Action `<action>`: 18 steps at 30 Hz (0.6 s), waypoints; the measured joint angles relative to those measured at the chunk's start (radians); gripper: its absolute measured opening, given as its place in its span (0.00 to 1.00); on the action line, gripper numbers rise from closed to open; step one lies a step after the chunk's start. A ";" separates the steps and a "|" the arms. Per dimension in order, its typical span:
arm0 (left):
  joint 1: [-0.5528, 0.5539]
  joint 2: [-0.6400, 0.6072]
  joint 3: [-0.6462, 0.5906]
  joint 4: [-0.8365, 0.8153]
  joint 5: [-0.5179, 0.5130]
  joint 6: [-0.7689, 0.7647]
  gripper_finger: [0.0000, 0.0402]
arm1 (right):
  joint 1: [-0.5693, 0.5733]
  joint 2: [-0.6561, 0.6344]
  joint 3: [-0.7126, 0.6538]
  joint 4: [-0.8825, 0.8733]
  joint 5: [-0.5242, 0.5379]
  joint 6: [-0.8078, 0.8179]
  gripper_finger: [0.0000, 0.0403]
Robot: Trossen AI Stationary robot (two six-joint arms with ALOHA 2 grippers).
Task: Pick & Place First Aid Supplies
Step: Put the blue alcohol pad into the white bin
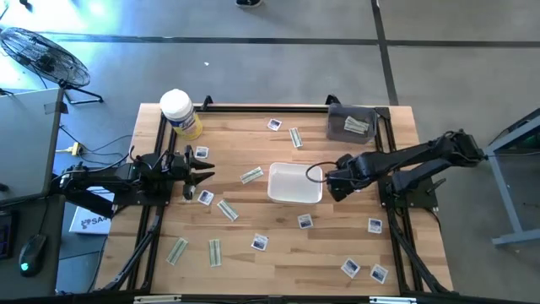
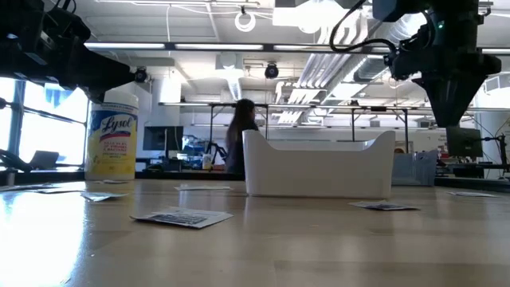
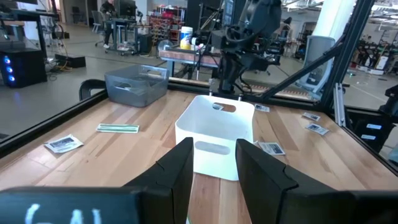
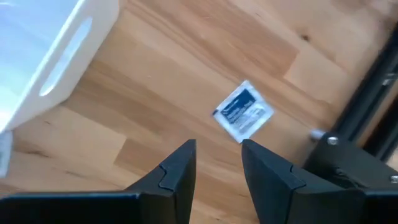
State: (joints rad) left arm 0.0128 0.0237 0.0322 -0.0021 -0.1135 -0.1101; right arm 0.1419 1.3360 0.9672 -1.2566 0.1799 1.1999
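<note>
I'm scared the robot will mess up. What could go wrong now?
The right end effector hangs open beside the white tray, so swinging sideways might bump it. The square packet lies flat on the wood, so the fingers might slide over it. The left end effector, also open, faces the tray and could push it.

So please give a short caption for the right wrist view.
Right gripper, open and empty, above a square packet on the table, beside the white tray.

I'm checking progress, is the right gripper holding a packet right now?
No. In the right wrist view the right gripper has nothing between its fingers, and a square packet lies on the table beyond them.
</note>
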 joint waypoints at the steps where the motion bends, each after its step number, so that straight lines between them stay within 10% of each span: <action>1: 0.000 0.000 0.000 0.000 0.000 0.000 0.30 | 0.006 0.000 0.000 0.022 -0.010 0.000 0.31; 18: 0.000 0.000 0.000 0.000 0.000 0.000 0.30 | 0.004 -0.003 -0.279 0.253 -0.081 0.033 0.31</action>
State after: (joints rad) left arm 0.0129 0.0236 0.0322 -0.0018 -0.1131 -0.1101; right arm 0.1456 1.3331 0.6885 -1.0040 0.0992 1.2327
